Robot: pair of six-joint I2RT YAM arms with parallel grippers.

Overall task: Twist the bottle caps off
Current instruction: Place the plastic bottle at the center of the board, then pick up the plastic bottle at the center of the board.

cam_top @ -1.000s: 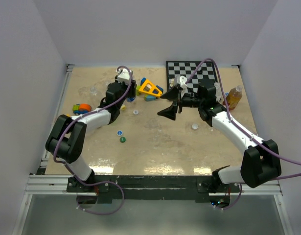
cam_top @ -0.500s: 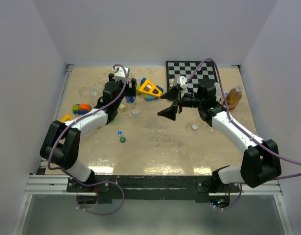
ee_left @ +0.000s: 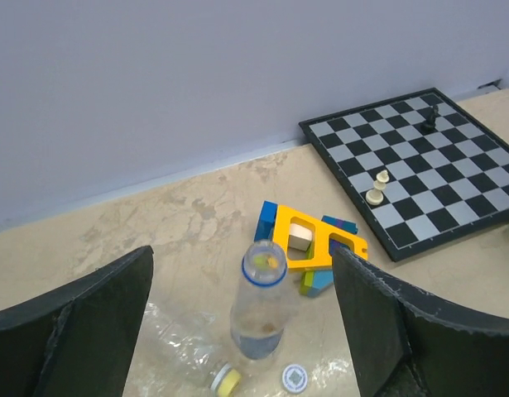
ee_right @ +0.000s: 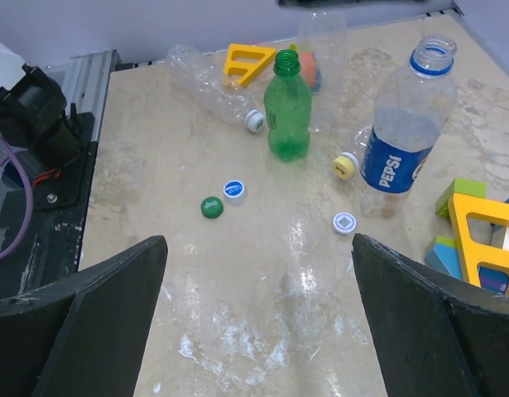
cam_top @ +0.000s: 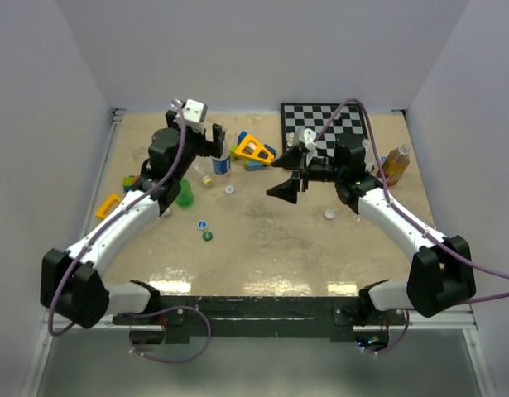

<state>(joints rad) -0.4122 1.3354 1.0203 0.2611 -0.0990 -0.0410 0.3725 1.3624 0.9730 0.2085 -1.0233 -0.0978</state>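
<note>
Left gripper (ee_left: 242, 255) hangs spread wide, straight above the upright Pepsi bottle (ee_left: 258, 310), neck bare. A yellow cap (ee_left: 228, 381) lies at its base, seven o'clock. Right gripper (ee_right: 258, 241), equally wide, sits well off at three o'clock.

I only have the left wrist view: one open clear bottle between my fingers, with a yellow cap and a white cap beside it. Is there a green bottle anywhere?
Observer: Yes. A green bottle stands upright and uncapped, just left of your clear bottle, on the near side.
Operator: Where is its cap?
Observer: A green cap lies loose, nearer than the green bottle, right beside a blue cap.
Operator: Is the other arm busy?
Observer: No. The right gripper hovers open and holds nothing.
</note>
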